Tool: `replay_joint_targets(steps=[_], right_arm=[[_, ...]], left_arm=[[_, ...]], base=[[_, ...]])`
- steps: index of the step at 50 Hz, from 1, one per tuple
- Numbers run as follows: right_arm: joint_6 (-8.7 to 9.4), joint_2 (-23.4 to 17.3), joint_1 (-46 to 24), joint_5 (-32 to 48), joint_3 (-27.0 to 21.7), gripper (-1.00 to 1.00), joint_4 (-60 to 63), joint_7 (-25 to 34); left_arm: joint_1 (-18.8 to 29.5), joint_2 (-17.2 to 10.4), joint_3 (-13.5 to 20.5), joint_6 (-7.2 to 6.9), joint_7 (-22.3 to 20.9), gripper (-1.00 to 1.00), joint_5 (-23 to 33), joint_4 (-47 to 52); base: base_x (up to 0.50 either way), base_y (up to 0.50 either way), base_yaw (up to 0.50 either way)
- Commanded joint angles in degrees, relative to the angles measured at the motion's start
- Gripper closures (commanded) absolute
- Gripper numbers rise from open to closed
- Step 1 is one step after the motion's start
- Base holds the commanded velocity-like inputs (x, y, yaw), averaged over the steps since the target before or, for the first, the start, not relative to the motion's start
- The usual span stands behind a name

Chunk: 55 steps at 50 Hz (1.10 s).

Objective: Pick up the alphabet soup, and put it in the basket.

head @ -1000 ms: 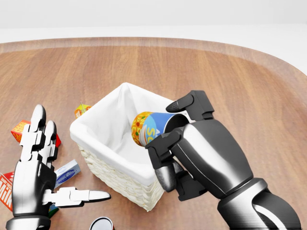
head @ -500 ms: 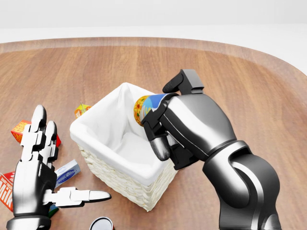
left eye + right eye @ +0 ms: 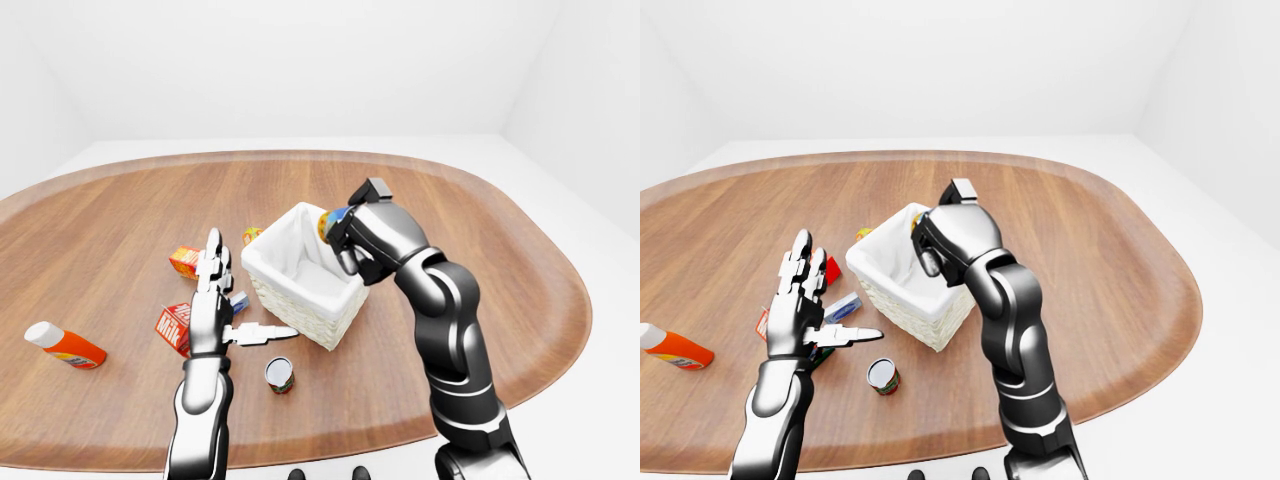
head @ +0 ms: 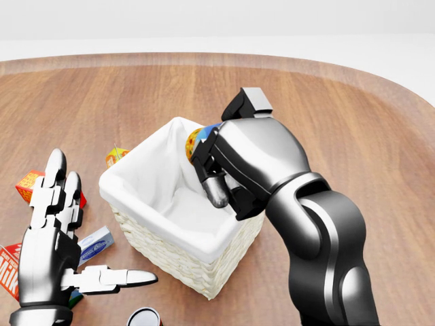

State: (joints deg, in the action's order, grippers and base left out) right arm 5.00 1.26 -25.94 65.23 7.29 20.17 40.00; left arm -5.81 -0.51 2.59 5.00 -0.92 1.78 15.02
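My right hand (image 4: 214, 163) is shut on the alphabet soup can (image 4: 196, 140), a blue and yellow can lying on its side, mostly hidden by the fingers. It holds the can above the upper right part of the white-lined wicker basket (image 4: 173, 261), just over the rim. The basket's inside shows only its cloth lining. My left hand (image 4: 64, 251) is open with fingers spread, left of the basket, low in the head view, holding nothing.
Small boxes lie left of the basket: an orange one (image 4: 115, 156), a red one (image 4: 28, 183), a blue-white one (image 4: 95, 243), a milk carton (image 3: 172, 328). A can (image 3: 279, 375) stands below the basket. An orange bottle (image 3: 62, 345) lies far left.
My right hand has moved up and to the left with the can, from over the basket's lower right rim to over its upper right part. The left hand has not moved.
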Motion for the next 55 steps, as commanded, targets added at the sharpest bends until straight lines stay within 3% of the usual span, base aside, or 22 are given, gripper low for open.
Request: replay_joint_targets(steps=[1, 21, 55], right_arm=[[0.00, 0.78, -3.40, -4.11, 0.45, 1.00, -3.43, 0.00], [0.00, 1.43, -6.71, -1.27, 0.76, 1.00, -8.31, 0.00], [0.00, 3.79, -4.97, 1.51, 2.82, 1.00, -17.92, 0.00]], left_arm=[[-0.13, 0.02, -0.09, 0.00, -0.05, -1.00, 0.02, 0.27], [0.03, 0.00, -0.06, 0.00, -0.14, -1.00, 0.00, -0.15], [0.17, -0.03, -0.03, 0.00, -0.19, -1.00, -0.14, -0.04]], base=[[0.00, 0.00, 0.00], [0.00, 0.00, 0.00], [0.00, 0.00, 0.00]])
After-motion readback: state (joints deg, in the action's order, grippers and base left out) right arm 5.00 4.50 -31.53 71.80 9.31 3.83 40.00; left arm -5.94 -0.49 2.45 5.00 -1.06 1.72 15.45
